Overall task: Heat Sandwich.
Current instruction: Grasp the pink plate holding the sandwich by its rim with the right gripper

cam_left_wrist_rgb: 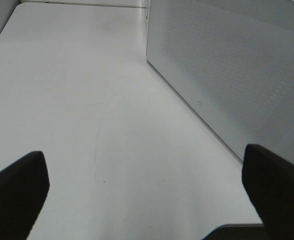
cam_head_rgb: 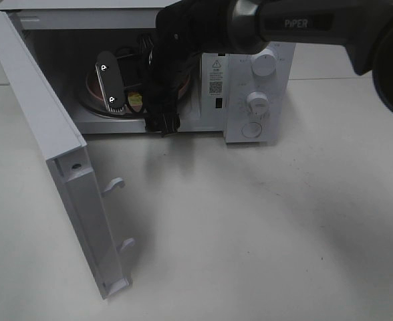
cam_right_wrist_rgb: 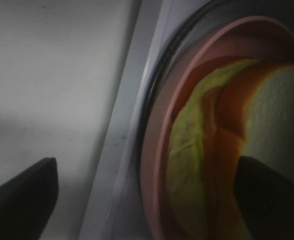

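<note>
White tabletop (cam_head_rgb: 263,227), perhaps evenly lit.

Sandwich (cam_right_wrist_rgb: 227,150): lies flat on a round pink plate (cam_right_wrist_rgb: 154,165) inside the open microwave (cam_head_rgb: 250,100), on the turntable. White bread on top with a tan-orange crust edge, orange-red filling below it, and a yellowish-green layer protruding past the bread toward the plate rim. In the high view it is almost wholly hidden behind the arm.
</note>
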Available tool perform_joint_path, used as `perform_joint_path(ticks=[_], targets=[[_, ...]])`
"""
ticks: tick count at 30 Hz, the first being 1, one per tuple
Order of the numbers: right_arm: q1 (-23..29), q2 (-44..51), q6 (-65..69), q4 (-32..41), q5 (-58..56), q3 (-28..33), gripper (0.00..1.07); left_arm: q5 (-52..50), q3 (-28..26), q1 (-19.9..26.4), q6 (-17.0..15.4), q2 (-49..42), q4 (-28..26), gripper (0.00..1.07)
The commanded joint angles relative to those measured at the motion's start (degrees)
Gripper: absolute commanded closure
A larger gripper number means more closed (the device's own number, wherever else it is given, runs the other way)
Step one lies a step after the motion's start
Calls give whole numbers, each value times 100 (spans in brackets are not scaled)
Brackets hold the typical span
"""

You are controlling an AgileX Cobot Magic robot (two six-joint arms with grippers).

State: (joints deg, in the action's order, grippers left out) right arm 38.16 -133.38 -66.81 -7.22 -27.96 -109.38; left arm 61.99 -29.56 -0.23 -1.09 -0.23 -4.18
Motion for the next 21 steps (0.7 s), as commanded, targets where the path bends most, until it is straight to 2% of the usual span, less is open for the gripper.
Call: perform_joint_path(ticks=[1, 14, 21], targets=[[17, -172, 223, 6, -63, -309, 22, -57, 6, 23, 0, -40, -34, 9], [17, -819, 258, 11, -350, -1094, 24, -57, 6, 23, 0, -40, -34, 9], [132, -945, 246, 74, -309, -1117, 28, -57, 6, 23, 0, -40, -34, 9]])
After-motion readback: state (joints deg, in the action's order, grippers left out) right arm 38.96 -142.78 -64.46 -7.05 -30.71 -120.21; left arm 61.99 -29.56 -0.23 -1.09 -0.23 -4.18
